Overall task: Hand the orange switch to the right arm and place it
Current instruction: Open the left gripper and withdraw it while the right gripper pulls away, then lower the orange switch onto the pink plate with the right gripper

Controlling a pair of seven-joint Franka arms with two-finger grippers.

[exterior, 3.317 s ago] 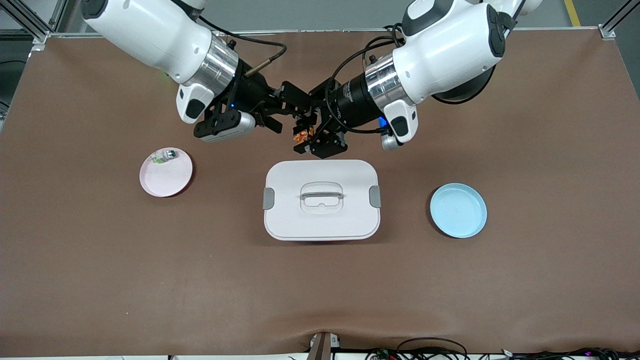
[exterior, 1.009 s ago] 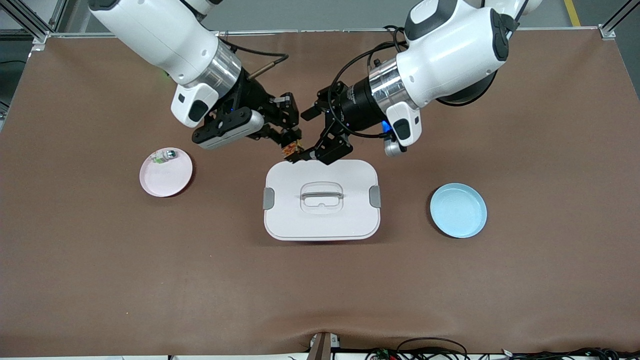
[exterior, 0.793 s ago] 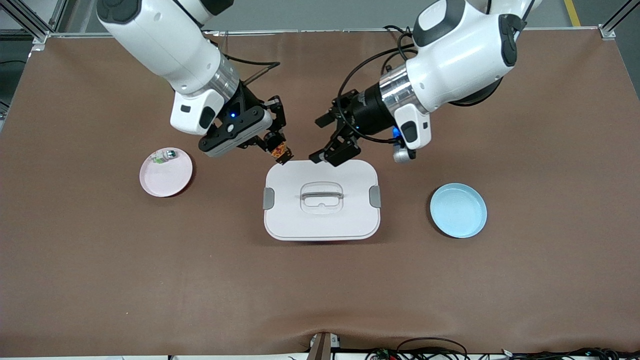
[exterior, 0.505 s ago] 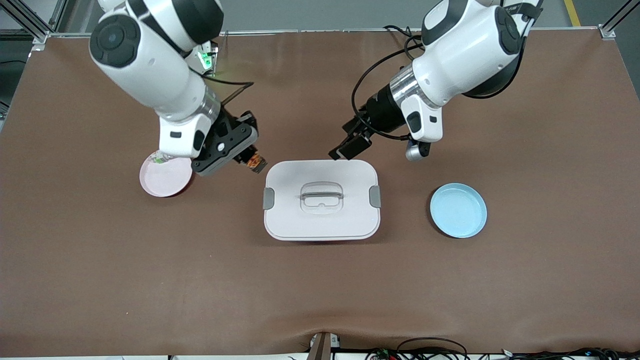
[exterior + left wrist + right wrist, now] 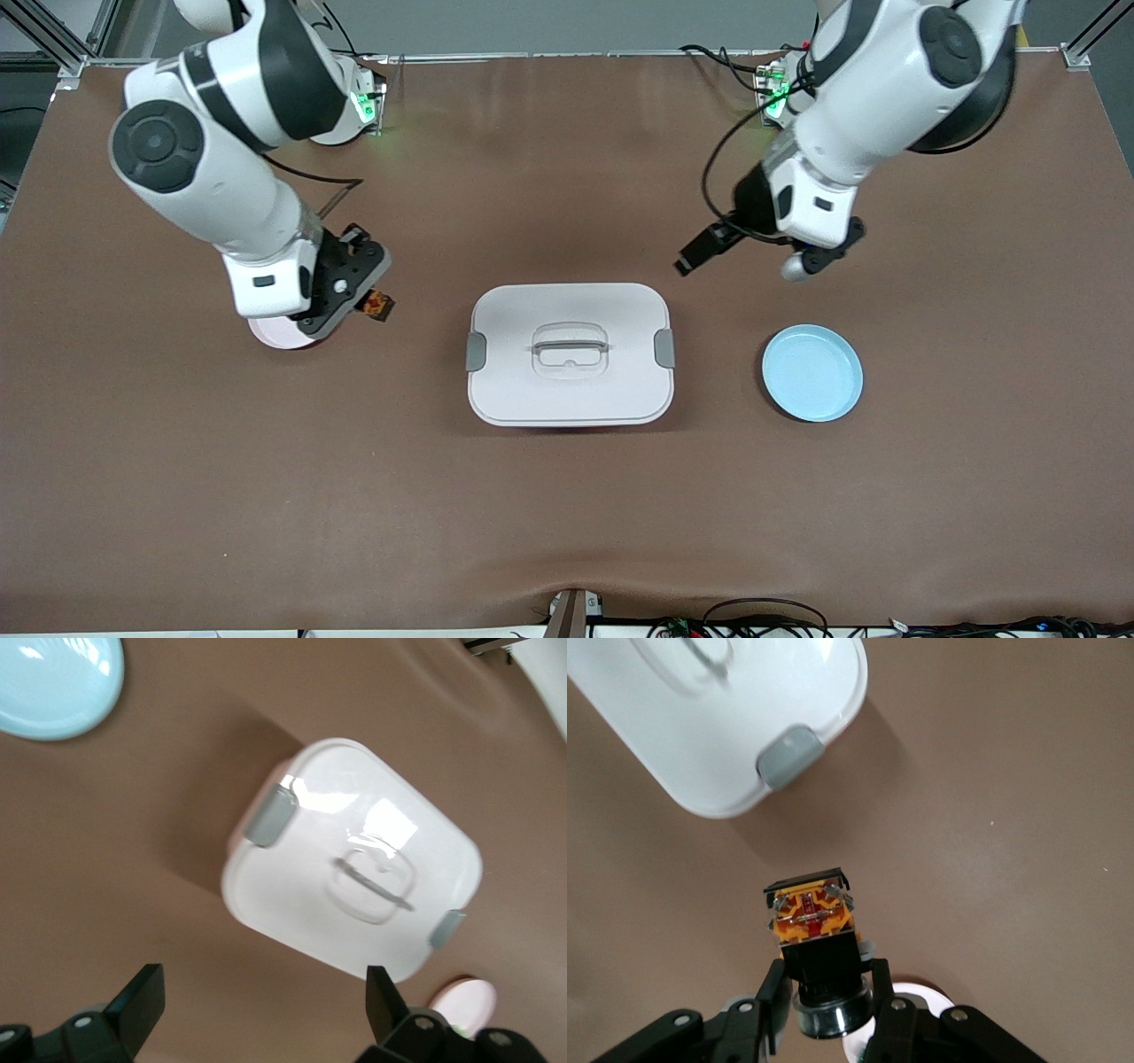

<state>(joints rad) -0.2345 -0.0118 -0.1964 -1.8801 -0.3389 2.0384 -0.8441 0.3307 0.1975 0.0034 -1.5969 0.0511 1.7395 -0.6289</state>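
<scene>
Two grippers at work, front view. The right gripper [image 5: 376, 306] sits at mid-height of the frame, toward the right arm's end of the table. Its fingers are pinched on the black body of the orange switch [image 5: 380, 307], and the orange face points away from the wrist. The switch hangs over bare table just beside the pink plate [image 5: 275, 335], most of which is hidden under the right arm. The left gripper [image 5: 706, 251] hangs in the upper half of the frame, over the table above the white lidded box [image 5: 496, 399]. Its fingers are spread and empty, and that arm is drawing back toward its own side. A blue plate [image 5: 772, 372] lies empty toward the left arm's end.

With the switch in the right arm's grip, the step in hand is judged to be the placing, most likely on the pink plate. To do it well:
- Bring the switch over the plate's middle rather than its rim.
- Lower it straight down.
- Part the fingers only once the switch rests on the plate, since so small and blocky a part may tip or roll if dropped.
- Lift straight up, so the fingers do not drag it.
</scene>
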